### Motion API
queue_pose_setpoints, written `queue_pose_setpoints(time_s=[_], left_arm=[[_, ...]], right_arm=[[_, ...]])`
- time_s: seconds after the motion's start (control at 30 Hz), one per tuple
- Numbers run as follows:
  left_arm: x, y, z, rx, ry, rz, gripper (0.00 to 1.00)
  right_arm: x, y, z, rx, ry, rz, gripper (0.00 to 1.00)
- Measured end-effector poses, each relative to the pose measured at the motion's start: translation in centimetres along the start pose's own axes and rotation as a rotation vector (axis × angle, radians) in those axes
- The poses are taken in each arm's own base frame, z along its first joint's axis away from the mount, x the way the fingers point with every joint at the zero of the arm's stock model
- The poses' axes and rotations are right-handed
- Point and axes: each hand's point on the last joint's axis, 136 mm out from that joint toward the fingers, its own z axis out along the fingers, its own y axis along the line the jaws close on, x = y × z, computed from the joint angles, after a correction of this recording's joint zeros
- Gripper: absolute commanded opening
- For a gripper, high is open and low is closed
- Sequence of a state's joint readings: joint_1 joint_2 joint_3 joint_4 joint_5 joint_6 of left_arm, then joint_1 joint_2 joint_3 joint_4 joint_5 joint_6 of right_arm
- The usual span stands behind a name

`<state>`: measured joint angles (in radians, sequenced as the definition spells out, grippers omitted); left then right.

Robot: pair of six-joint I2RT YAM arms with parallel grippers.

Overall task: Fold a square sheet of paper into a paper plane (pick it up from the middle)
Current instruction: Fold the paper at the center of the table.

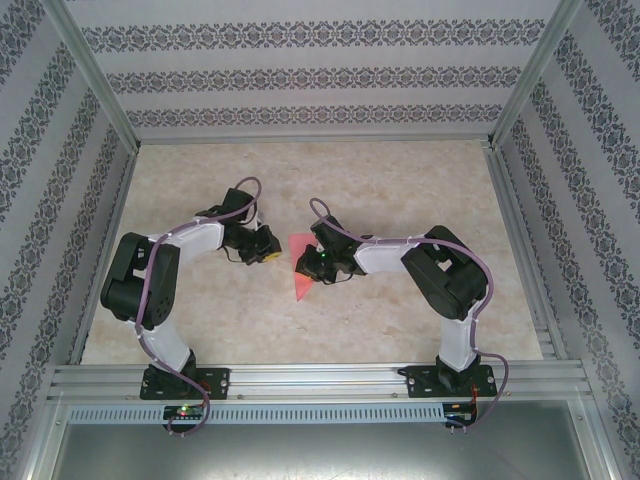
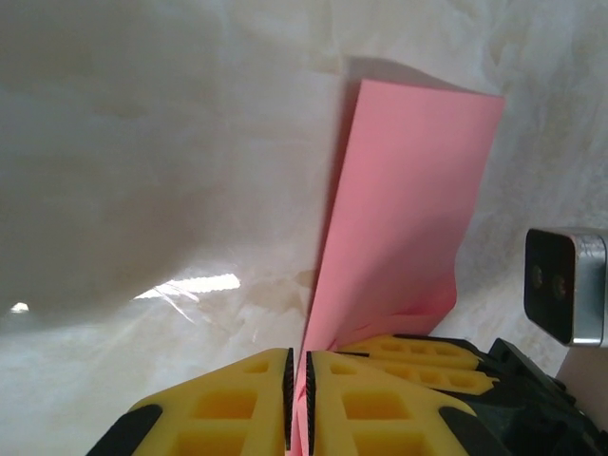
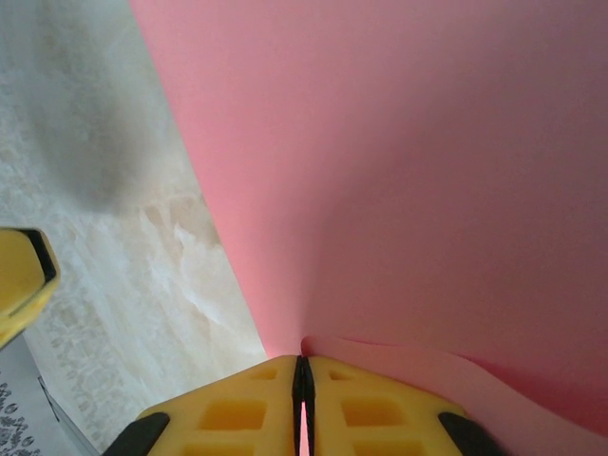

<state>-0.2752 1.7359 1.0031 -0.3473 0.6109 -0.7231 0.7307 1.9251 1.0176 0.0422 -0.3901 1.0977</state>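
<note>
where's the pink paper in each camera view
top external: pink paper at the centre, between the two arms' tips.
left wrist: right of centre, rising from the closed left fingers at the bottom edge.
right wrist: across the upper right, pinched in the right fingers at the bottom.
shared landmark: the beige marbled tabletop beneath the paper.

Paper [image 1: 303, 285] sits between left hand [image 2: 297, 370] and right hand [image 3: 303, 372].
</note>
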Motion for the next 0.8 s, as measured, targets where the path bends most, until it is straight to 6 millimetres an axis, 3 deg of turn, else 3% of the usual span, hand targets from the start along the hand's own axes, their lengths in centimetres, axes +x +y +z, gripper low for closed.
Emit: queue_pose_setpoints(time_s=[0.17, 0.43, 0.63, 0.8], left_arm=[[1.3, -0.3, 0.7, 0.007, 0.032, 0.013, 0.14], [4.7, 0.7, 1.3, 0.011, 0.075, -0.019, 0.04], [8.0, 0.0, 1.6, 0.067, 0.11, -0.041, 0.0], [8.8, -0.8, 1.9, 0.115, 0.114, -0.061, 0.0]], right_arm=[[-0.1, 0.2, 0.0, -0.008, -0.003, -0.004, 0.2], [-0.1, 0.3, 0.0, -0.011, -0.001, -0.005, 0.19], [0.0, 0.1, 0.0, -0.006, 0.0, -0.001, 0.16], [0.0, 0.1, 0.0, -0.005, 0.0, 0.002, 0.16]])
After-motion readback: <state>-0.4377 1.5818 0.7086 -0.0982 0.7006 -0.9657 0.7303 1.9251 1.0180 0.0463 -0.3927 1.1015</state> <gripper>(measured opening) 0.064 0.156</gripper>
